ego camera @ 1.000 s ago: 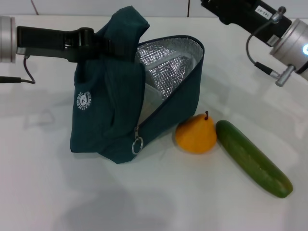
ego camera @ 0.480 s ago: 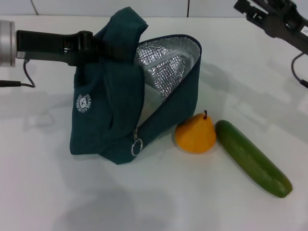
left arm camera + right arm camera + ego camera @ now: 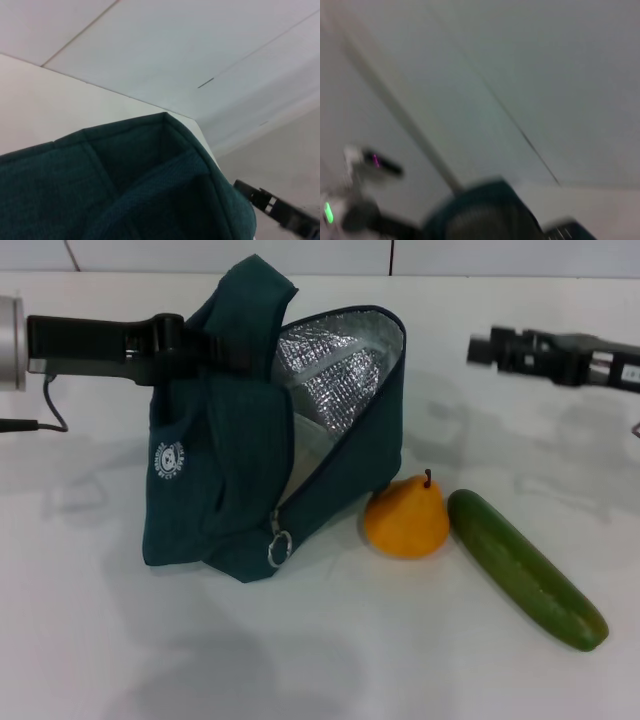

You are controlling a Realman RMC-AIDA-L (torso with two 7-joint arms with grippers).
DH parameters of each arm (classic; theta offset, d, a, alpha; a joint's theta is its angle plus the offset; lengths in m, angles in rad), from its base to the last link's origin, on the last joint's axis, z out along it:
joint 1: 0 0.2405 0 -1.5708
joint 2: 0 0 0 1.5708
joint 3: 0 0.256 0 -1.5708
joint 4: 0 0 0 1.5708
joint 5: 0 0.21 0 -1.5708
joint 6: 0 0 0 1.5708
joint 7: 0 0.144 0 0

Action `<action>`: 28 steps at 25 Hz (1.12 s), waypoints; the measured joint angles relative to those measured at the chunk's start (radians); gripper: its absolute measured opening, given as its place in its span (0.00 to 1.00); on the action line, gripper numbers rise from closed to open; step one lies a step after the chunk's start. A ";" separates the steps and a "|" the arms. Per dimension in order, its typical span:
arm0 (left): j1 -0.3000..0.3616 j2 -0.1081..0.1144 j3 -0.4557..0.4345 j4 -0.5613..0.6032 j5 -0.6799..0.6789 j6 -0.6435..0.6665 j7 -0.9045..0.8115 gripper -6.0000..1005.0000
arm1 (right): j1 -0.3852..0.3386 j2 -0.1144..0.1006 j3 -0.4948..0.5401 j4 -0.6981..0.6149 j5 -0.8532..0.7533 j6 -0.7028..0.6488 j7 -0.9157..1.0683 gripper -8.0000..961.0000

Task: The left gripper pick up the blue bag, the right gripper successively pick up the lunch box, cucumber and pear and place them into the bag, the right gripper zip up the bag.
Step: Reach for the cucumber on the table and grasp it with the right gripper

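I see a white table [image 3: 330, 660] with a pale panelled wall behind it. My left pincer [image 3: 205, 345] is pinching the blue bag [image 3: 235, 470] by its handle, holding the bag upright with its base on the table. The bag's mouth gapes toward the right, silver foil lining [image 3: 325, 375] exposed; I cannot make out anything inside. The pear [image 3: 407, 520] sits just beside the bag's lower edge, the cucumber [image 3: 525, 568] just beside the pear. My right pincer [image 3: 485, 348] hovers right of the bag, above bare table; I cannot tell its spread.
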 joint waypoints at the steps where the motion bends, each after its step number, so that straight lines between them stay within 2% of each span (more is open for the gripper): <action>1: 0.001 0.000 0.000 0.000 0.000 -0.002 0.000 0.05 | 0.000 -0.006 -0.001 -0.032 -0.047 0.006 0.001 0.91; 3: 0.003 0.000 0.000 0.000 0.000 -0.004 0.000 0.05 | 0.003 -0.021 -0.002 -0.108 -0.158 0.013 0.026 0.91; 4: 0.004 0.000 0.000 -0.001 -0.001 -0.004 0.000 0.05 | 0.003 -0.021 -0.002 -0.108 -0.158 0.013 0.026 0.91; 5: 0.006 -0.001 0.000 -0.001 -0.001 -0.005 0.000 0.05 | 0.012 -0.041 -0.003 -0.197 -0.274 0.006 0.080 0.91; 11: 0.011 -0.004 0.000 -0.001 -0.001 -0.006 0.001 0.05 | 0.087 -0.098 -0.003 -0.361 -0.552 -0.065 0.253 0.91; 13: 0.012 -0.005 0.000 -0.005 -0.001 -0.006 0.001 0.05 | 0.135 -0.110 -0.003 -0.392 -0.660 -0.126 0.331 0.91; 15: 0.012 -0.006 0.000 -0.012 -0.001 -0.006 0.001 0.05 | 0.175 -0.112 -0.003 -0.424 -0.741 -0.180 0.394 0.91; 18: 0.011 -0.006 0.000 -0.015 -0.003 -0.006 0.001 0.05 | 0.243 -0.093 -0.004 -0.491 -0.888 -0.280 0.490 0.91; 21: 0.010 -0.007 0.000 -0.015 -0.004 -0.006 0.003 0.05 | 0.298 -0.058 -0.004 -0.553 -0.999 -0.366 0.562 0.91; 28: 0.002 -0.008 0.000 -0.025 -0.004 -0.007 0.004 0.05 | 0.381 0.044 -0.016 -0.581 -1.127 -0.472 0.641 0.90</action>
